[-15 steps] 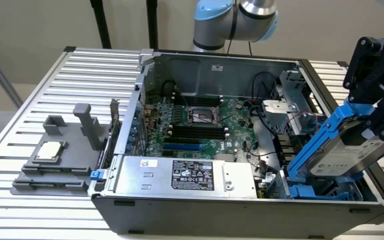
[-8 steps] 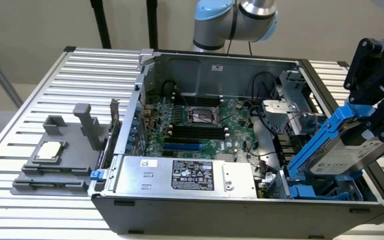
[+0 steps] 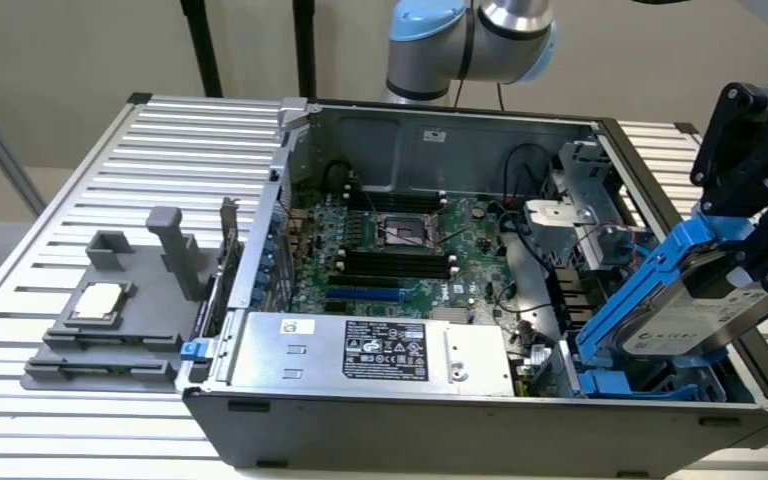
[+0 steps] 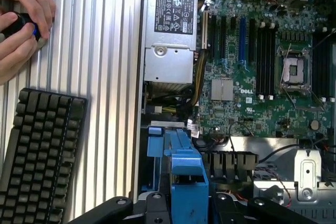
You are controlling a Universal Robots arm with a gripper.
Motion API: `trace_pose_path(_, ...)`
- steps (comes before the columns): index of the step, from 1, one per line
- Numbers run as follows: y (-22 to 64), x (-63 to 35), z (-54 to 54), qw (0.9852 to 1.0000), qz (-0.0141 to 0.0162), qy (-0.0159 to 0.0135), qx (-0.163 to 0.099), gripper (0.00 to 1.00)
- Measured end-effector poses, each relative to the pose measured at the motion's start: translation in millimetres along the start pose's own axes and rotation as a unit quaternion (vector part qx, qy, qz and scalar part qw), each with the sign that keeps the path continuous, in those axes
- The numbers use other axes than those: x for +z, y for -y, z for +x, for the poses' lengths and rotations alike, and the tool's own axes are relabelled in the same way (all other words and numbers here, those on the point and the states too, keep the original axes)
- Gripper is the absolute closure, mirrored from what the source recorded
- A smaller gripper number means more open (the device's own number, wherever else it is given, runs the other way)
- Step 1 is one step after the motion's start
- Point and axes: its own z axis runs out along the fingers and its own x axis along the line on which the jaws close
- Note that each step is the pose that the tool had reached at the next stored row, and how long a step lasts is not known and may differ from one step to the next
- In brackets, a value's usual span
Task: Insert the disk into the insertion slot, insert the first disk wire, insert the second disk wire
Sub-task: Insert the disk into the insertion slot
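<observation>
My gripper (image 3: pixel 742 262) is shut on the disk (image 3: pixel 688 322), a grey metal drive with a white label in a bright blue carrier. The disk hangs tilted, its lower end dipping into the open computer case at the exterior view's right front corner. Under it lies the insertion slot (image 3: pixel 640 386), with blue rails. In the wrist view the blue carrier (image 4: pixel 185 167) runs between the black fingers (image 4: pixel 153 204) of my gripper (image 4: pixel 186 205). Thin cables (image 3: pixel 608 240) run beside the bay; which of them are the disk wires I cannot tell.
The case holds a green motherboard (image 3: pixel 398 250) and a silver power-supply box (image 3: pixel 371 350). A grey fixture (image 3: pixel 104 320) stands on the slatted table (image 3: pixel 37 430) at the exterior view's left. A black keyboard (image 4: pixel 42 156) and a person's hands (image 4: pixel 21 19) are beside the case.
</observation>
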Motion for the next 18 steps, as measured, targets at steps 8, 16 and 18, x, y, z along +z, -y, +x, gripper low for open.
trace_pose_path(8, 0.2, 4.4, 0.8, 1.0000, 0.0000, 0.0000, 0.000, 0.68)
trace_pose_path(16, 0.4, 10.4, 1.4, 1.0000, 0.0000, 0.0003, 0.000, 0.68)
trace_pose_path(18, 0.5, 11.9, 1.5, 1.0000, 0.0000, 0.0005, 0.000, 0.68)
